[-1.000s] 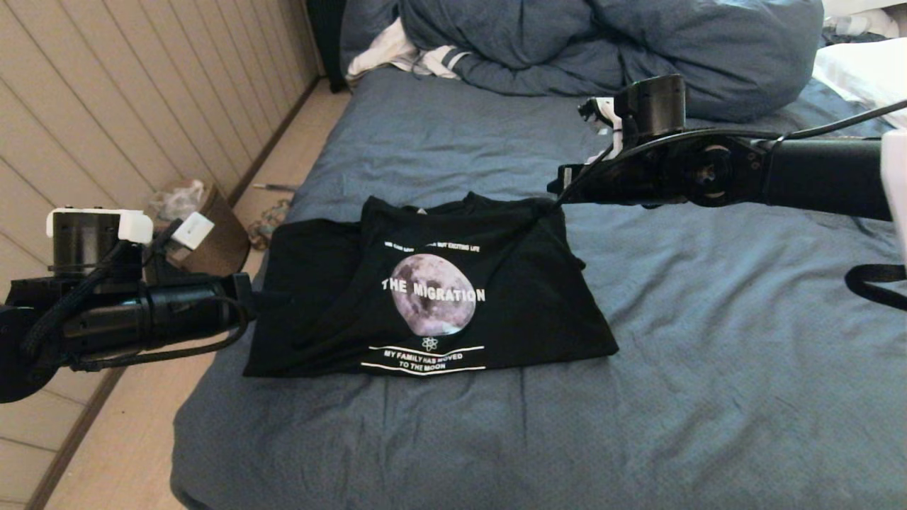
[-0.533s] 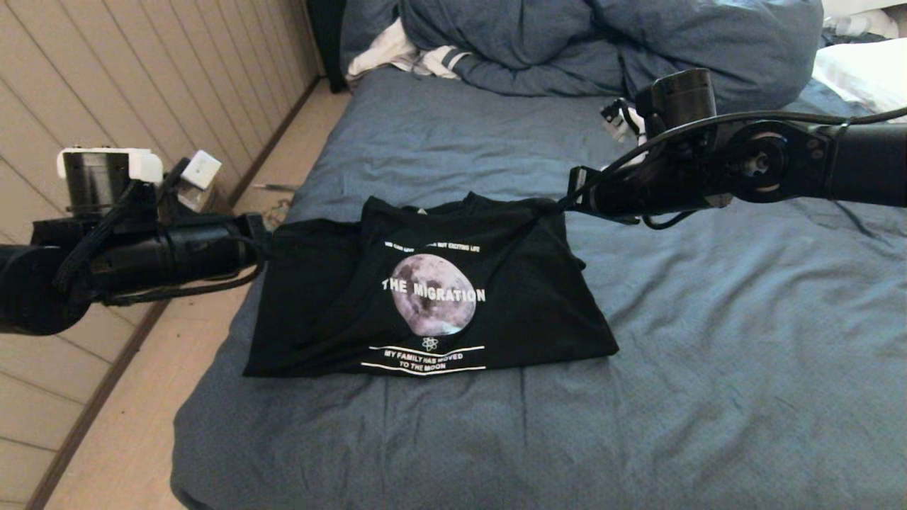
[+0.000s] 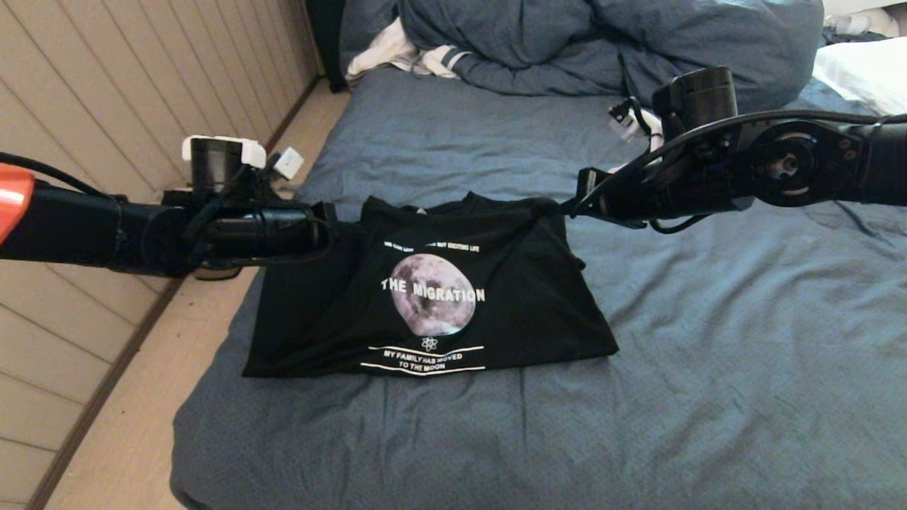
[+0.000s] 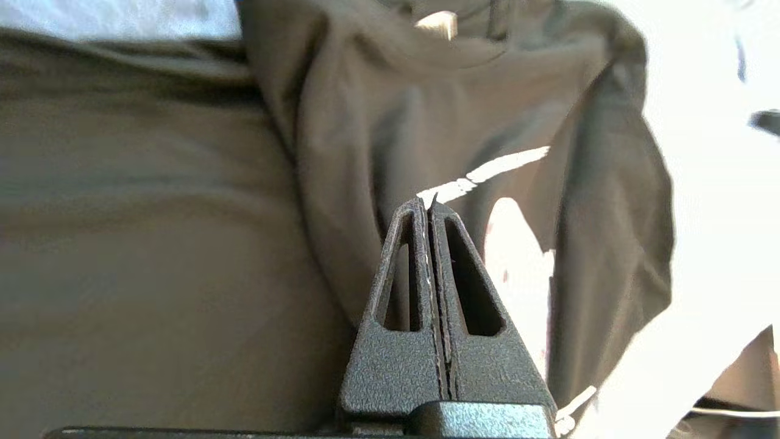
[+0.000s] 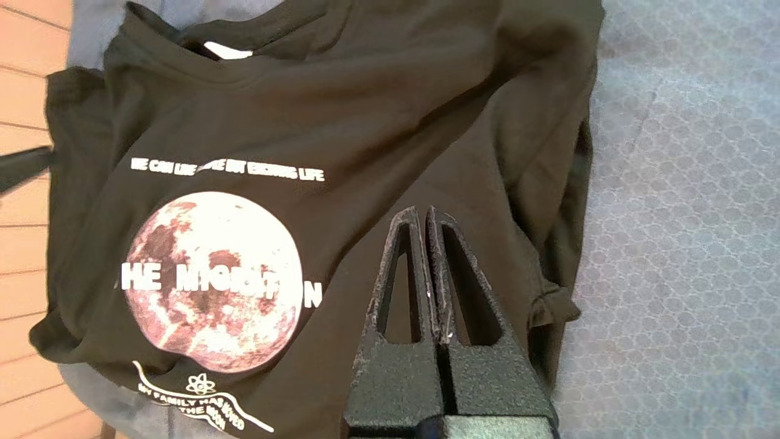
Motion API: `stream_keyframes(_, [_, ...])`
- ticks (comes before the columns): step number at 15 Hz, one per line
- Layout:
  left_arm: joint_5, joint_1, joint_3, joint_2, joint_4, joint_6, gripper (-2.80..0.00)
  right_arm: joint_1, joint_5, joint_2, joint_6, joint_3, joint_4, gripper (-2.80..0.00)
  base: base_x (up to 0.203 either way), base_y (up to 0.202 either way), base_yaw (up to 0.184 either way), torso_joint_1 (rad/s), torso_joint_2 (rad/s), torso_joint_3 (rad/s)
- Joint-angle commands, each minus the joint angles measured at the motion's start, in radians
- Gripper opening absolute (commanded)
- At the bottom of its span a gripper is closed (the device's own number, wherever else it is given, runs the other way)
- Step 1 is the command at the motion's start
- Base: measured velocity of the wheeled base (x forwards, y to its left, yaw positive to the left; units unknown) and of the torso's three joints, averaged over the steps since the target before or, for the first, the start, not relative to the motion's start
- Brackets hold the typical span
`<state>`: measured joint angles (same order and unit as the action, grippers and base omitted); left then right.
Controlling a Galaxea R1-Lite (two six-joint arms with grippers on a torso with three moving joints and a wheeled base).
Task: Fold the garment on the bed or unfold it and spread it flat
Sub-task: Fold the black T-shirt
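The garment (image 3: 425, 283) is a black T-shirt lying folded on the bed (image 3: 708, 354), moon graphic and white lettering facing up. My left gripper (image 3: 339, 221) reaches in from the left over the shirt's far left part. In the left wrist view it (image 4: 428, 204) is shut with nothing between its fingers, the dark cloth (image 4: 152, 213) beneath it. My right gripper (image 3: 563, 205) comes in from the right at the shirt's far right corner. It (image 5: 420, 210) is shut and empty, hovering over the plain cloth (image 5: 365, 122) right of the moon.
A bunched blue-grey duvet (image 3: 602, 49) and a white striped cloth (image 3: 397, 53) lie at the bed's far end. A white pillow (image 3: 864, 71) sits far right. The bed's left edge (image 3: 212, 397) drops to a strip of wooden floor (image 3: 142, 439) by the panelled wall.
My left arm has swung to the right and farther in, from beside the bed to the shirt's far left part. The right arm has drawn back slightly to the right. The shirt has not moved.
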<state>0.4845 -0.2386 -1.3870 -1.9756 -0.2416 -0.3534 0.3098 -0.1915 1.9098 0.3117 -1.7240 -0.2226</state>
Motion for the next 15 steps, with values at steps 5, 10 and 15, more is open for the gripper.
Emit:
stream_keyframes(5, [-0.038,0.015,0.026,0.001,0.034,-0.002,-2.80,0.002,0.000,0.001,0.001,0.001,-0.001,-2.80,0.000,0.000,0.000,0.000,0.00,0.000])
stream_keyframes(10, [-0.035,0.006,0.150,0.047,0.010,0.006,-2.80,0.003,0.001,0.009,0.000,-0.002,-0.001,-2.80,0.000,0.000,0.000,0.000,0.00,0.000])
stream_keyframes(15, [-0.041,0.008,0.157,0.066,-0.023,0.003,-2.80,-0.004,-0.002,0.006,-0.002,0.018,-0.010,-2.80,0.000,0.000,0.000,0.000,0.00,0.000])
